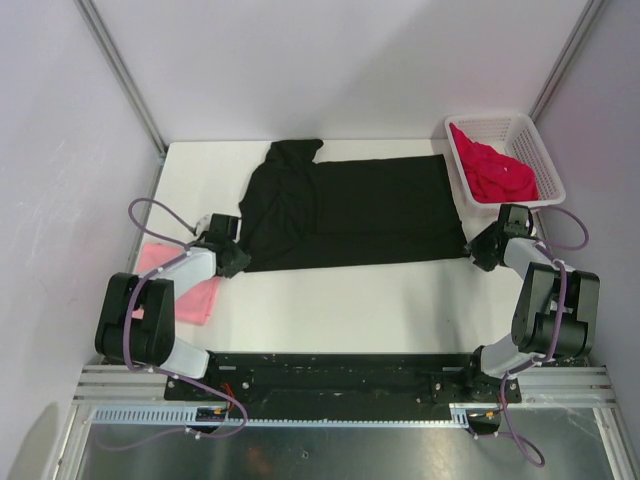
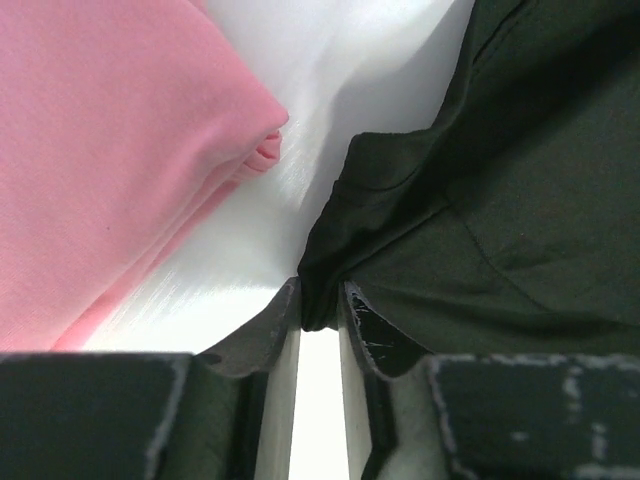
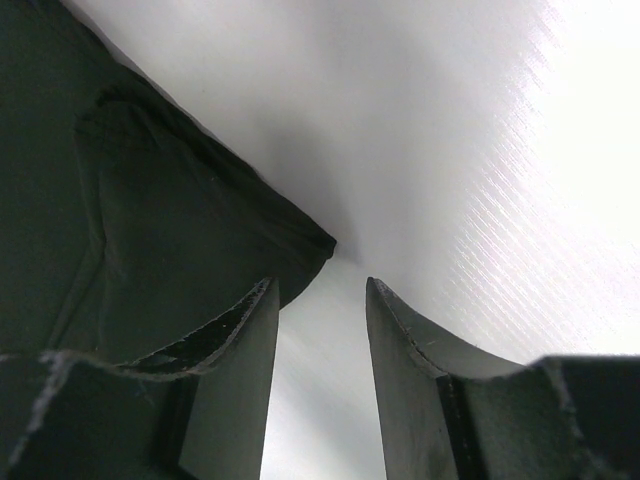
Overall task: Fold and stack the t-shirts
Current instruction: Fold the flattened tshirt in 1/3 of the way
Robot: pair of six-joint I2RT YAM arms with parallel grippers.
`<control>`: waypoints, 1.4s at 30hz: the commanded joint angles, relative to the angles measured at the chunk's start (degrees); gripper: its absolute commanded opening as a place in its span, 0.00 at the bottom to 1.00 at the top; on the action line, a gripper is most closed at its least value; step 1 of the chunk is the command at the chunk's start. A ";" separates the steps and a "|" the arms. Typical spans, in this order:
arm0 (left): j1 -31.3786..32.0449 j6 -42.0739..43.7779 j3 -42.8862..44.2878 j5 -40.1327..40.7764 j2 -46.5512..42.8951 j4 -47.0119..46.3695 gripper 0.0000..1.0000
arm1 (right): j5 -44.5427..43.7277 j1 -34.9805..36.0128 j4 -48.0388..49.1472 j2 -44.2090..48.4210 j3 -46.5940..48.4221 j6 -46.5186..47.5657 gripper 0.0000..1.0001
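Camera up top gives the whole layout: black t-shirt (image 1: 370, 210) spread across the middle of the white table (image 1: 340, 300), mostly flat, but its left part is bunched and folded over itself, with a flap poking toward the top of the frame. Pink t-shirt (image 1: 200, 298) sits at the left, partly under the left arm, and the red t-shirt (image 1: 495, 175) is piled in the white basket (image 1: 530, 135) at upper right. What that view can't give you is the jaws, since both are small and dark against the cloth.

Wrist cams sort that out. Left gripper (image 2: 320, 300) is pinched nearly together on the black tee's lower-left corner. The cloth tip is wedged between the two fingertips, with only a thin strip of table showing in the gap lower down. Same view shows the pink tee as a tidy fold with layered edges, near the black one but with bare table between them. Right gripper (image 3: 320, 285) is spread apart and holding nothing. The black tee's other corner lies flat on the table just past the finger at the left of that frame.
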State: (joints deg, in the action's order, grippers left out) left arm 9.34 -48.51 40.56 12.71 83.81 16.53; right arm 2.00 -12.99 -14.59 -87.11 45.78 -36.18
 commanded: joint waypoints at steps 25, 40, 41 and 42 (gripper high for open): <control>-0.46 0.76 2.50 0.95 -1.56 -1.59 0.10 | -1.69 1.18 3.24 -6.66 4.84 -0.91 0.45; -0.39 0.95 2.05 0.61 -2.48 -1.03 0.06 | -9.63 4.09 -2.44 -10.34 7.04 -0.01 0.05; -0.39 1.00 2.10 0.63 -2.54 -0.65 0.04 | -9.77 3.97 -2.94 -10.22 7.04 0.11 0.03; -0.34 1.03 2.26 0.64 -2.66 -0.11 0.02 | -9.84 3.78 -3.62 -9.94 7.04 0.22 0.01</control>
State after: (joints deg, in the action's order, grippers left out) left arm 9.34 -48.42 41.32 12.45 83.42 16.38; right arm -4.23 -8.95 -13.04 -96.23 52.21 -36.47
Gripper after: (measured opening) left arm 0.055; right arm 0.052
